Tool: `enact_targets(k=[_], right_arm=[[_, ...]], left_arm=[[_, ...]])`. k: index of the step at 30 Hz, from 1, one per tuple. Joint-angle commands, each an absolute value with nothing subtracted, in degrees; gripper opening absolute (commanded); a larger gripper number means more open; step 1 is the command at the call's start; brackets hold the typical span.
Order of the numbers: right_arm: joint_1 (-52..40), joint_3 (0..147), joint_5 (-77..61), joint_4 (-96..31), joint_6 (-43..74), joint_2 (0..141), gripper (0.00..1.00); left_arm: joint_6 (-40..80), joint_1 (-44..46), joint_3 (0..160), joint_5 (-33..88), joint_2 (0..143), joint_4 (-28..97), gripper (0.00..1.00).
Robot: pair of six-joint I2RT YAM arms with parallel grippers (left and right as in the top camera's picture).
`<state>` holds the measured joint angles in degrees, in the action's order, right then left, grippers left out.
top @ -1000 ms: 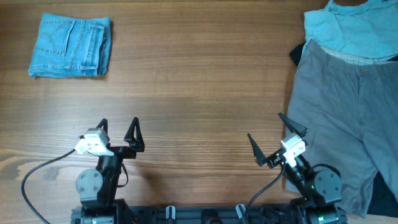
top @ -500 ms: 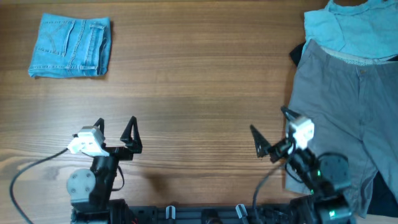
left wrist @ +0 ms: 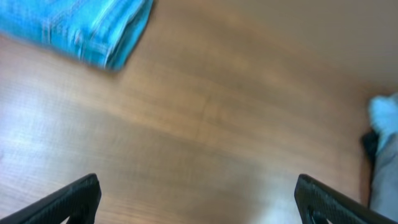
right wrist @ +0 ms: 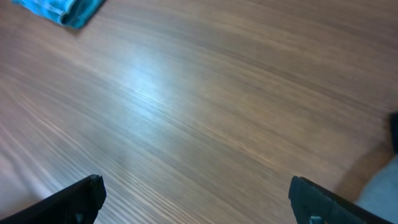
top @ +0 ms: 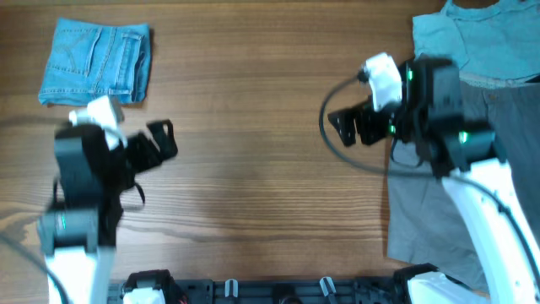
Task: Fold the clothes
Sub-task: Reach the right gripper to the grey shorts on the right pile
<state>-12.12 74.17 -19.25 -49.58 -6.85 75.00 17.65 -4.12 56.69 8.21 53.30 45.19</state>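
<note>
While my left gripper (left wrist: 196,186) and right gripper (right wrist: 196,183) hang wide open over the table (top: 253,169) | grey shorts (top: 418,219) right edge, unfolded | jeans (top: 95,63) upper left, folded

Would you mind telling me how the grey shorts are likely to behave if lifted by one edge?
Probably floppy: the grey shorts lie flat on the table, so they would likely sag from one pinch. Pushed, they may bunch rather than slide. The pale blue garment overlaps their top and might drag along.
</note>
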Motion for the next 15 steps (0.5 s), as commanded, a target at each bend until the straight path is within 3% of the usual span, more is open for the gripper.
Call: enact_targets(k=[1,7,11,15], right_arm=[[-12.36,80.01,-22.94,-53.78,-0.19,80.34,1.0],[-9.37,80.03,-3.44,-48.73,15.59,83.13,1.0],[-3.79,80.03,7.42,-45.41,17.39,86.87,0.99],[3.38,80.03,9.02,-43.88,19.97,93.3,0.89]], left_arm=[[16.4,-3.79,68.18,7.57,66.43,53.76,1.0],[14.39,-3.79,72.93,12.27,74.89,56.84,1.0],[14.39,-3.79,72.93,12.25,76.31,56.03,1.0],[14.37,-3.79,72.93,12.49,76.29,57.28,1.0]])
